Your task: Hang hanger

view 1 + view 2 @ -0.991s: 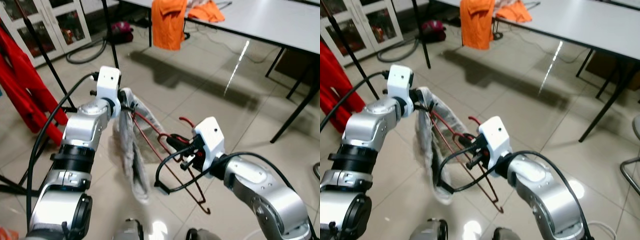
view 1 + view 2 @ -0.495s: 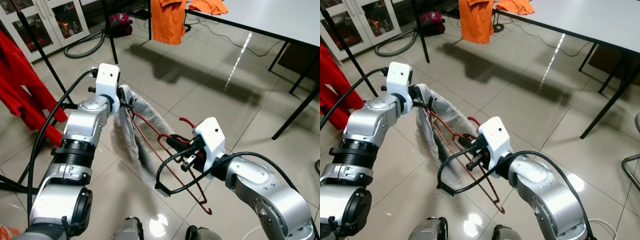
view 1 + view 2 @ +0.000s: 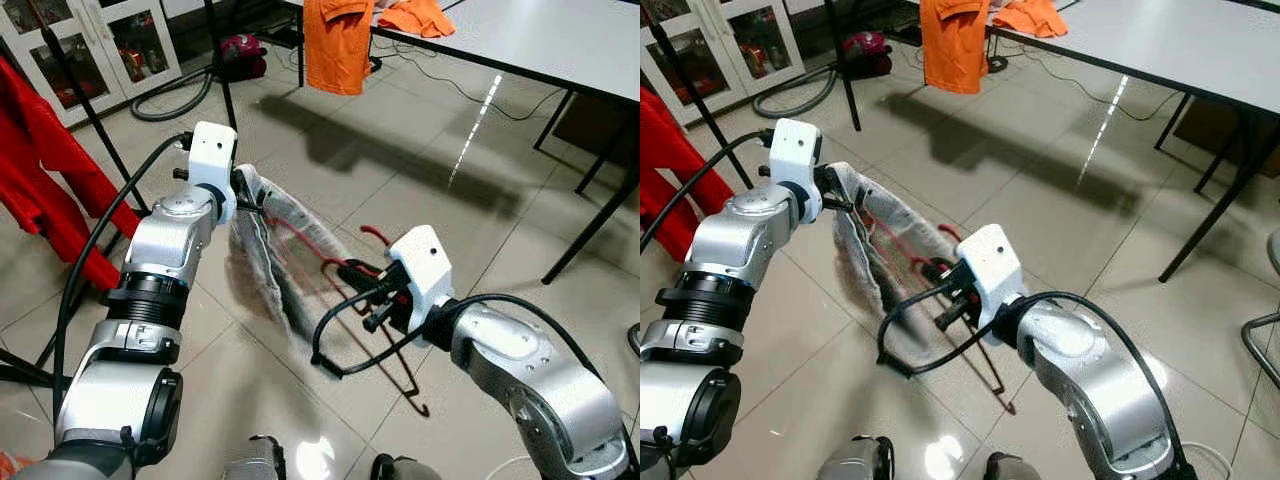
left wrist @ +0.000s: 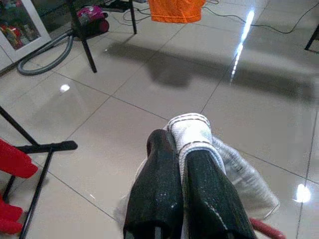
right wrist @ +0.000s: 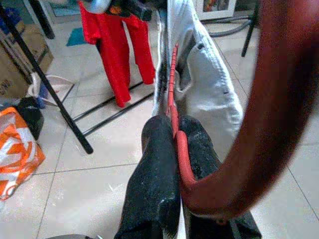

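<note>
A dark red wire hanger [image 5: 269, 99] sits pinched between the black fingers of my right gripper [image 3: 350, 272], held low in front of me above the floor. Its hook [image 3: 374, 233] points up and its far end [image 3: 1008, 405] hangs down. A pale grey-white garment [image 3: 270, 270] is draped along the hanger's upper arm. My left gripper [image 3: 248, 200] is shut on the garment's thick hem [image 4: 189, 129] and holds it up at the left. The cloth looks blurred, so it is moving.
Red clothes [image 3: 40, 150] hang on a black rack at the left. An orange garment [image 3: 335, 45] hangs off the grey table [image 3: 540, 40] at the back, whose leg [image 3: 590, 215] stands to the right. A glass-door cabinet [image 3: 90, 50] and a hose [image 3: 180, 95] are behind.
The garment, which hung long and straight, has swung up and spread along the hanger toward the right gripper. The hanger's lower end has shifted slightly to the right.
</note>
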You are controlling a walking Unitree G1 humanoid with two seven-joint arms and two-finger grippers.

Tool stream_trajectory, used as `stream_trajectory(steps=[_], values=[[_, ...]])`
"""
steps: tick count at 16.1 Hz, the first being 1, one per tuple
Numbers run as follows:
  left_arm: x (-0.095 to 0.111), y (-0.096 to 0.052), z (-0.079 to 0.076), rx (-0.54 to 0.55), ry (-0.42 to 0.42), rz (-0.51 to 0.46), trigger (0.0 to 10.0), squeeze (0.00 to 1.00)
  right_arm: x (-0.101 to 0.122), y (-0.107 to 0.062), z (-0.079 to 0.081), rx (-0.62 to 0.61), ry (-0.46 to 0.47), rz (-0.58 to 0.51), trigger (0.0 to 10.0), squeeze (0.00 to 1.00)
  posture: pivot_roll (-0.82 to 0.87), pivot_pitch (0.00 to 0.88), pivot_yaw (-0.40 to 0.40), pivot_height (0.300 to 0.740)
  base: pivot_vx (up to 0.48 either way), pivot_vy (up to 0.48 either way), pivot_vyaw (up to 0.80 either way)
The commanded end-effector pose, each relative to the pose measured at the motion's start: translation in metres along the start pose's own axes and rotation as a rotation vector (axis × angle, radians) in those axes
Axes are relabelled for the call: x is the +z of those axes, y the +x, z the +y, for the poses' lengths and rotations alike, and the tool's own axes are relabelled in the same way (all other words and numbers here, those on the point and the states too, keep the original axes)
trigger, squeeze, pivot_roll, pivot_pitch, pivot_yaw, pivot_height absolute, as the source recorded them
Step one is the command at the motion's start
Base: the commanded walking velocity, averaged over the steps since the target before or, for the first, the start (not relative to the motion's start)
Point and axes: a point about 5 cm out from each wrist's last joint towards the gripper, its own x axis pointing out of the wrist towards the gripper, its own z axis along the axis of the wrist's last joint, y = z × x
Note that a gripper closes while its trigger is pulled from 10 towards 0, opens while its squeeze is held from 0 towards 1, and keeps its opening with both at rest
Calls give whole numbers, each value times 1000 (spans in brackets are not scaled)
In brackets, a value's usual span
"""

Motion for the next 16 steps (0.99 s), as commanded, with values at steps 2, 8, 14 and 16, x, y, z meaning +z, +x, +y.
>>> stream_trajectory(steps=[2, 8, 14, 16], values=[[21, -5, 1, -16, -4, -72, 10000, 0, 1, 4, -1, -12, -10, -6, 10000, 0, -6, 27, 36, 740, 0, 0, 0], [26, -3, -1, -9, 30, -69, 10000, 0, 11, 12, 8, 35, 11, -56, 10000, 0, 7, 40, 42, 740, 0, 0, 0], [33, -1, 2, 7, 39, -84, 10000, 0, 16, 6, 10, 49, 17, -79, 10000, 0, 4, 39, 43, 740, 0, 0, 0], [34, 0, 3, 11, 40, -86, 10000, 0, 16, 5, 11, 52, 16, -79, 10000, 0, 1, 41, 44, 740, 0, 0, 0]])
